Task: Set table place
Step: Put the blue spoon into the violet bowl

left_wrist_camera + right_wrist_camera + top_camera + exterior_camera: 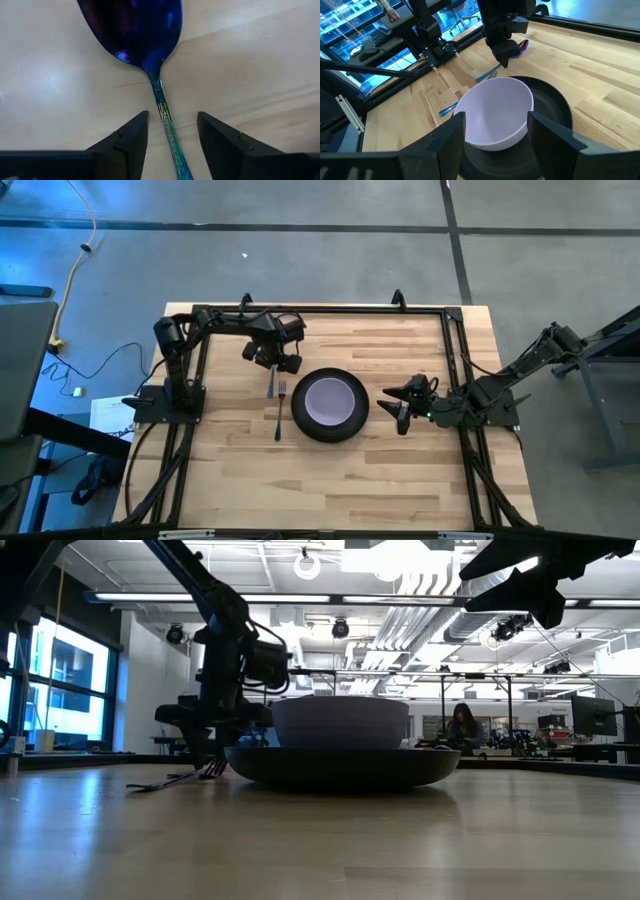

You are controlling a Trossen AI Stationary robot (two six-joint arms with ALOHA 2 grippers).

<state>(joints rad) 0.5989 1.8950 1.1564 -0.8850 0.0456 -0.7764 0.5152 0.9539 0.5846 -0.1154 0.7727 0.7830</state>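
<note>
The purple-headed spoon (135,30) lies flat on the table (400,480), its blue-green handle (167,125) running between the open fingers of my left gripper (172,117). The fingers stand low on either side of the handle just behind the head, and no touch shows. In the high view my left gripper (275,358) is left of the plate and covers the spoon's head. The blue-handled fork (279,408) lies beside the dark grey plate (330,430), which carries the lavender bowl (328,400). My right gripper (396,408) hovers open just right of the plate, facing the bowl (495,112).
A black metal frame (450,360) edges the table, and the arm bases stand at its left and right sides. Bare wood lies toward the near edge (330,490). A person (463,725) sits far off in the room beyond.
</note>
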